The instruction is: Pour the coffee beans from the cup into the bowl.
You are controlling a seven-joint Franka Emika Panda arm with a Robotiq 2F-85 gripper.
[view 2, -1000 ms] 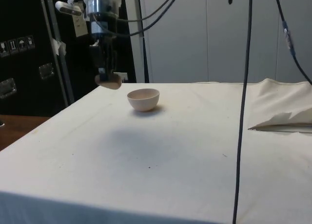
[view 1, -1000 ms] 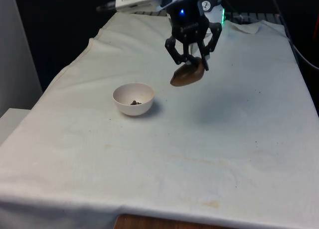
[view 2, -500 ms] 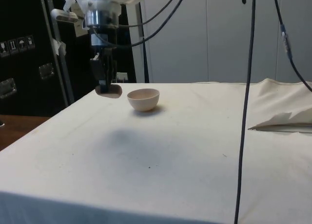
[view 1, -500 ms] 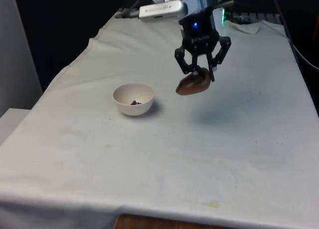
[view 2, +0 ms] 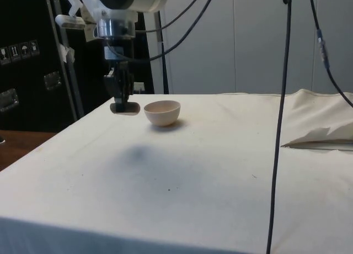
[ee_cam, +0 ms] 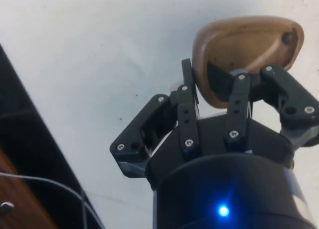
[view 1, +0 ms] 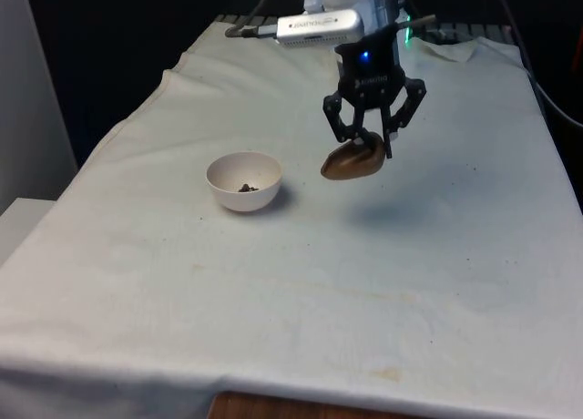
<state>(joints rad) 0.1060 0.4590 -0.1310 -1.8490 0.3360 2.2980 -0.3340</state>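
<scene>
Cloth [view 1: 301,301], white and faintly stained, is covering the whole table and lying bare along its near stretch. Farther back, a small white bowl [view 1: 244,181] is sitting upright on it, toward the front view's left, with a few dark coffee beans [view 1: 247,188] showing at its bottom. To the front view's right of the bowl and a little beyond it, the black gripper [view 1: 369,144] is hanging above the cloth, its fingers clamping the wall of a brown wooden cup [view 1: 352,160]. The cup is smooth, rounded and glossy, and it is tilting well over onto its side in the air, apart from the bowl and clear of the cloth.

From the side view the gripper [view 2: 122,103] is holding the cup [view 2: 126,108] just beside the bowl [view 2: 162,112], at about the height of the rim, and the beans are hidden behind the bowl's wall. From the wrist view the cup [ee_cam: 246,52] is showing its pale wood grain, one finger [ee_cam: 188,97] pressing its outer wall and the other reaching inside the rim, with a single dark speck sitting near the cup's edge.
</scene>
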